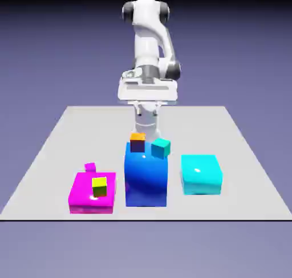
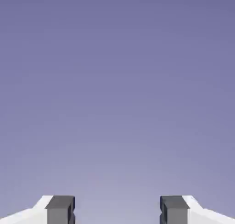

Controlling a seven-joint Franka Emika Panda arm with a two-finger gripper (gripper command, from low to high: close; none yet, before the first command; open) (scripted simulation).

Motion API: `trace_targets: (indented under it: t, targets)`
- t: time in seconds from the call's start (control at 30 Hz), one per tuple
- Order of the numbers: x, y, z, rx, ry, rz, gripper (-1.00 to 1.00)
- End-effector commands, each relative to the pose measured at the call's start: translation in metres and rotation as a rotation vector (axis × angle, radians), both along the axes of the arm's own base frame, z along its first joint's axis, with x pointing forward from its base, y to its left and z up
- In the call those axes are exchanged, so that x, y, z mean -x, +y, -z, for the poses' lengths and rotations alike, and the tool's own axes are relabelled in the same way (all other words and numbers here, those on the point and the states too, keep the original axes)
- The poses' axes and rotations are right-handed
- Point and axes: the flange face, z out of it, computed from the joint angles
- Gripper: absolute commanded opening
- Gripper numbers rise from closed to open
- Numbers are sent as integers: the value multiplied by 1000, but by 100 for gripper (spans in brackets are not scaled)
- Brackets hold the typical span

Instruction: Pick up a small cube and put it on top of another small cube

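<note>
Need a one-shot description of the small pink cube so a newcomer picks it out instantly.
Start at the large flat magenta block, the one nearest the exterior view's left on the grey table. The small pink cube sits just past that block's far edge. It is the same colour as the block but tiny, unlike the yellow-green small cube that rests on top of the block.

Three blocks in a row, small cubes on and behind them

On the table (image 1: 45,157), the tall block (image 1: 146,183) stands between two lower blocks; two cubes sit atop it, one cube (image 1: 99,186) on the exterior view's left block (image 1: 82,200), the small cube (image 1: 90,167) just behind.
</note>
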Motion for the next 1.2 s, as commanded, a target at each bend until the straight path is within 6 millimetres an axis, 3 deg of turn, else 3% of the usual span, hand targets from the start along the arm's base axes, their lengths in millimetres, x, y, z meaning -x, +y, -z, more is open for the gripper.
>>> trace_targets:
  t: [0.0, 0.4, 0.8, 0.97, 1.17]
  targets:
    - [-1, -4, 3, 33, 16, -4, 0]
    - [2, -62, 41, 424, 244, -28, 0]
    - [28, -141, 78, 805, 514, -25, 0]
    - [51, -158, 149, 957, 797, -136, 0]
    - [85, -173, 216, 1163, 1063, -300, 0]
